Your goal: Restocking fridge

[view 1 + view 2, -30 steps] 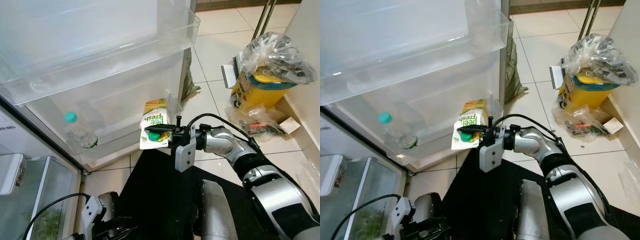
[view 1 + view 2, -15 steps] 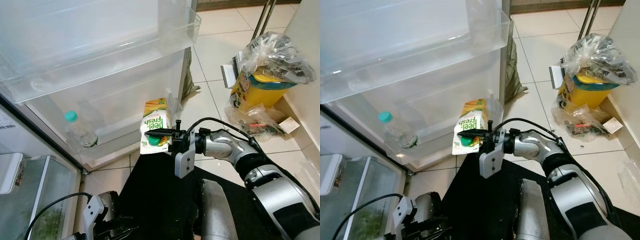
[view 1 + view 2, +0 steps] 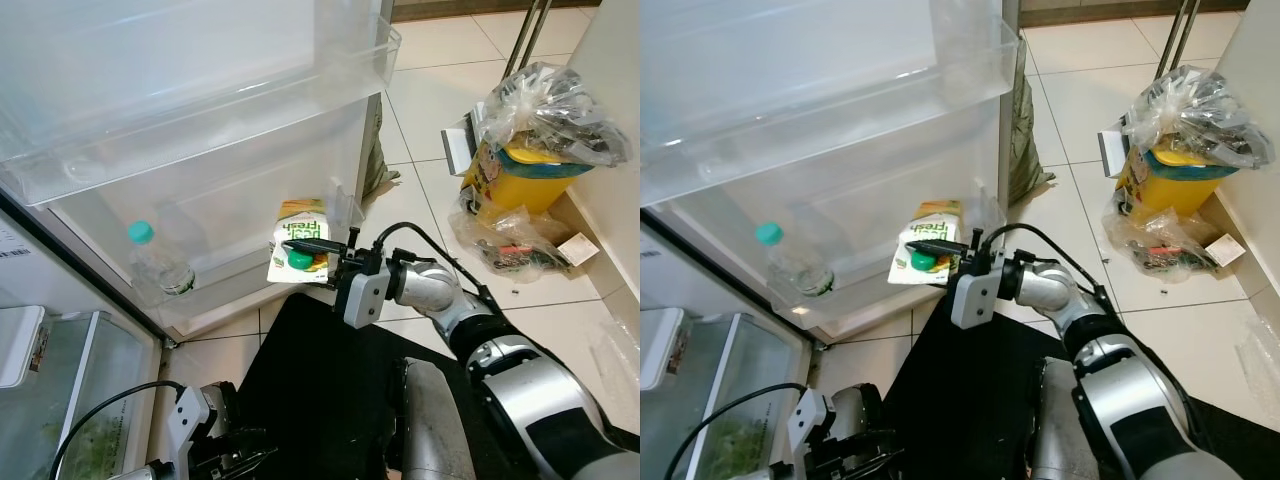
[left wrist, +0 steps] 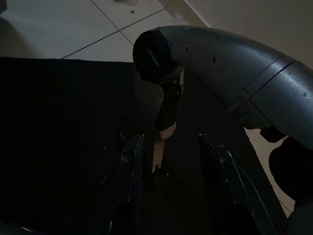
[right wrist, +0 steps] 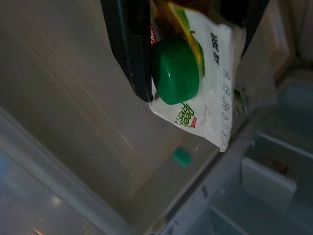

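1. The right hand [image 3: 318, 252] is clamped on a juice carton [image 3: 298, 250], its two black fingers closed on the top end on either side of the green cap [image 5: 175, 71]. Gripping there leaves the carton's long body free to go into the fridge first.
2. The carton is tipped over, nearly lying flat, and held in the air at the front edge of the lower door bin [image 3: 215, 285]. My guess is that it is angled this way to clear the clear wall before being lowered inside.
3. A water bottle [image 3: 158, 262] with a teal cap already stands at the far left end of that bin, well apart from the carton. The space near the carton looks open, which would explain aiming for this end.
4. The upper door bin [image 3: 200, 110] juts out overhead, so headroom looks tight; a low, slanted entry seems sensible.
5. The left hand [image 4: 171, 161] hangs idle low beside the robot's body, fingers apart and holding nothing.
6. A yellow bin [image 3: 530, 175] with plastic bags sits on the tiled floor [image 3: 440, 90] to the right, well away.
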Available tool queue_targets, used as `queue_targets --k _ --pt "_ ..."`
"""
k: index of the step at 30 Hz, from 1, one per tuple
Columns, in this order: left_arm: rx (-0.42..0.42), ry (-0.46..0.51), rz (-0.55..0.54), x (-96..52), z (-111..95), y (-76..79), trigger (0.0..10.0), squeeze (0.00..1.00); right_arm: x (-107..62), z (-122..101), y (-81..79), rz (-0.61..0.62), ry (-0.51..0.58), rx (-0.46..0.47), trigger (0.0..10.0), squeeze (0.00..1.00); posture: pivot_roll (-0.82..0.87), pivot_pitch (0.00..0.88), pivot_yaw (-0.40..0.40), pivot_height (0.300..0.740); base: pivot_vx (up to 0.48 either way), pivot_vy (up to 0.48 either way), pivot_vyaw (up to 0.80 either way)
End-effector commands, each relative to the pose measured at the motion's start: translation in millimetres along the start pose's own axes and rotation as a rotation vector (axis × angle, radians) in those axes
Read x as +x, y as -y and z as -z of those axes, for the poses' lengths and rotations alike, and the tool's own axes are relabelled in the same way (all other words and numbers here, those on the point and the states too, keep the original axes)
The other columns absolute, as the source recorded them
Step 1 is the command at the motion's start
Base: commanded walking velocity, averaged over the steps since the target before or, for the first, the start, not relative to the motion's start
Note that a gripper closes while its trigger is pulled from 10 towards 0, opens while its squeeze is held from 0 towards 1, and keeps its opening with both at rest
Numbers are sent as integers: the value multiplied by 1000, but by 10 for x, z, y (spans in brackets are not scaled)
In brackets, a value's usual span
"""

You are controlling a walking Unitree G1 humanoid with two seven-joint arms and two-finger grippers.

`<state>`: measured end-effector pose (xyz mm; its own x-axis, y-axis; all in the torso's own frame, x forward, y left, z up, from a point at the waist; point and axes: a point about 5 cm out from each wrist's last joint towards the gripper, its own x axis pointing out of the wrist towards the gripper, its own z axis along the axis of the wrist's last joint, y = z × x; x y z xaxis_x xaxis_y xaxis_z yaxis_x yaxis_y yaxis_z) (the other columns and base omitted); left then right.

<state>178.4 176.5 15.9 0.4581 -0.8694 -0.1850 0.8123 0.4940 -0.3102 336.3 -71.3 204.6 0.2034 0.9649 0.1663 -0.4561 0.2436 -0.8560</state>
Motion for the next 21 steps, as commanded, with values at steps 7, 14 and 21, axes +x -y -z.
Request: queue_targets --k 7,14,21 --pt "-25 -26 -15 -55 83 22 10000 0 27 -28 16 9 53 103 10000 0 116 334 39 450 0 0 0" --pt "-25 -24 -17 -49 84 17 10000 0 1 -42 17 -31 91 165 10000 0 115 331 37 450 0 0 0" --pt "-26 -23 -15 -42 90 24 10000 0 -40 -41 94 -30 52 55 10000 0 112 333 37 450 0 0 0"
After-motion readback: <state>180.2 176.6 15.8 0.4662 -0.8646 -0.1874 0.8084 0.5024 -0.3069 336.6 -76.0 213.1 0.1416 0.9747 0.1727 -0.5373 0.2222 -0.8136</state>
